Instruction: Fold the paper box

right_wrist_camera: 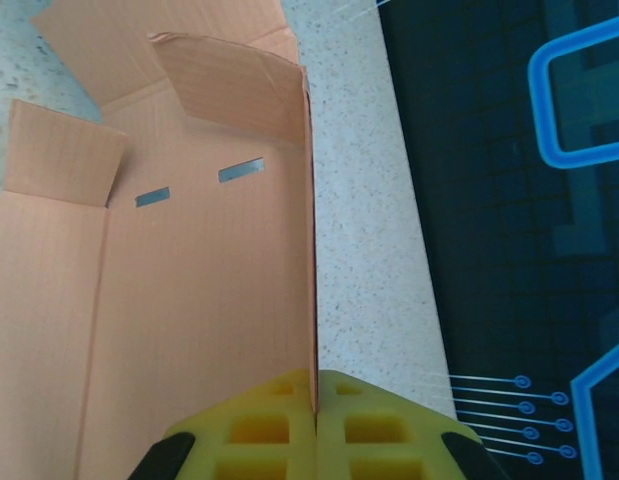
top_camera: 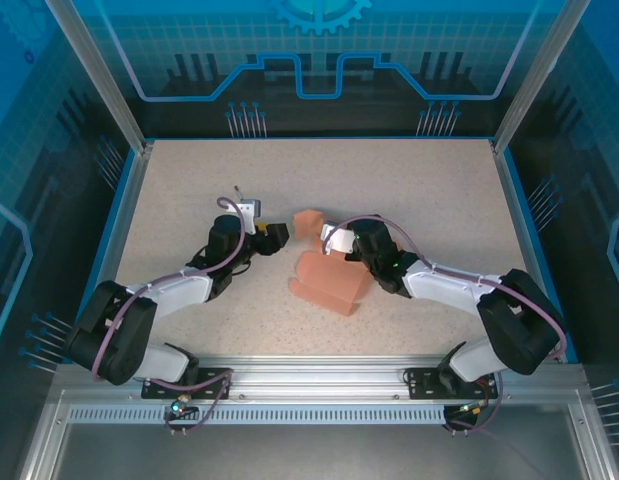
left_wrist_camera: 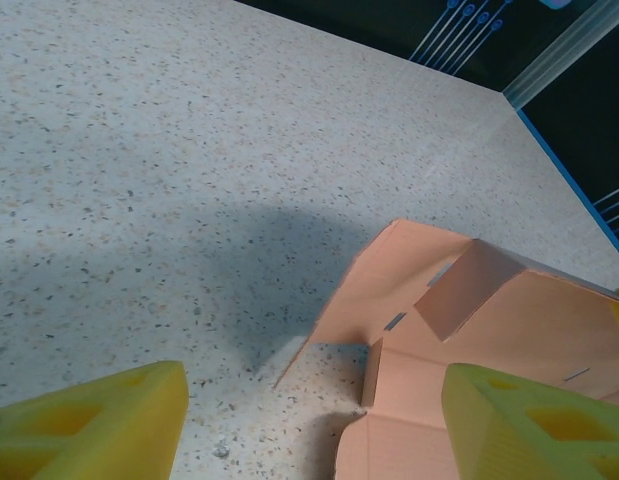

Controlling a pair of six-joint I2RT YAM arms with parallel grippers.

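Okay, my right gripper (right_wrist_camera: 316, 405) is pinched shut on the paper box (right_wrist_camera: 199, 290)'s upright side wall, so I'd hold that steady while my left gripper (left_wrist_camera: 309, 430), jaws open with the box just ahead toward its right finger, tucks the near flap inward.

One paper box (top_camera: 329, 285), two arms (top_camera: 179, 290) (top_camera: 451, 284).

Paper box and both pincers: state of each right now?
paper box: partly folded, flaps raised, lying on the table, one upright panel edge gripped
left pincer: open, holding nothing, facing the box
right pincer: shut on the paper box's upright panel edge
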